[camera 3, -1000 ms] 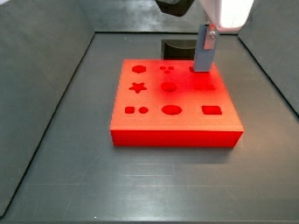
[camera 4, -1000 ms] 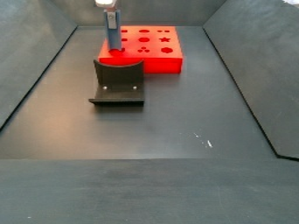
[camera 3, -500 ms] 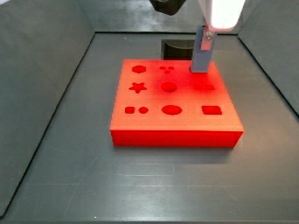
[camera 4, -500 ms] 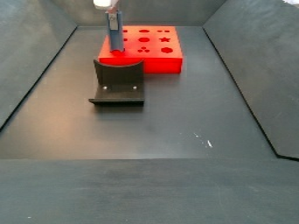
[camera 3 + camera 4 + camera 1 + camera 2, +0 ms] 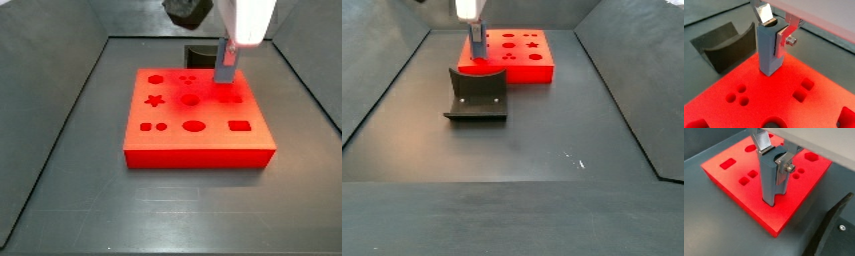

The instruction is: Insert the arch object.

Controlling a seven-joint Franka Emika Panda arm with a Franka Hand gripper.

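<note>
My gripper (image 5: pixel 775 30) is shut on the arch object (image 5: pixel 769 55), a grey-blue block held upright with its semicircular notch up between the fingers. It also shows in a wrist view (image 5: pixel 771 183). The block's lower end is in a hole of the red board (image 5: pixel 784 95), near the edge that faces the fixture. In a side view the gripper (image 5: pixel 230 45) holds the block (image 5: pixel 227 65) over the board's far right part (image 5: pixel 201 150). In a side view the block (image 5: pixel 477 45) stands at the board's left near corner (image 5: pixel 523 70).
The red board has several shaped holes: circles, a star, squares and an oval. The dark fixture (image 5: pixel 476 95) stands on the grey floor right beside the board; it also shows in both wrist views (image 5: pixel 724 42) (image 5: pixel 834 228) and behind the board (image 5: pixel 201 55). Grey walls enclose the floor.
The gripper with the arch object has shifted slightly sideways over the board. The board has also shifted slightly; the fixture has not moved.
</note>
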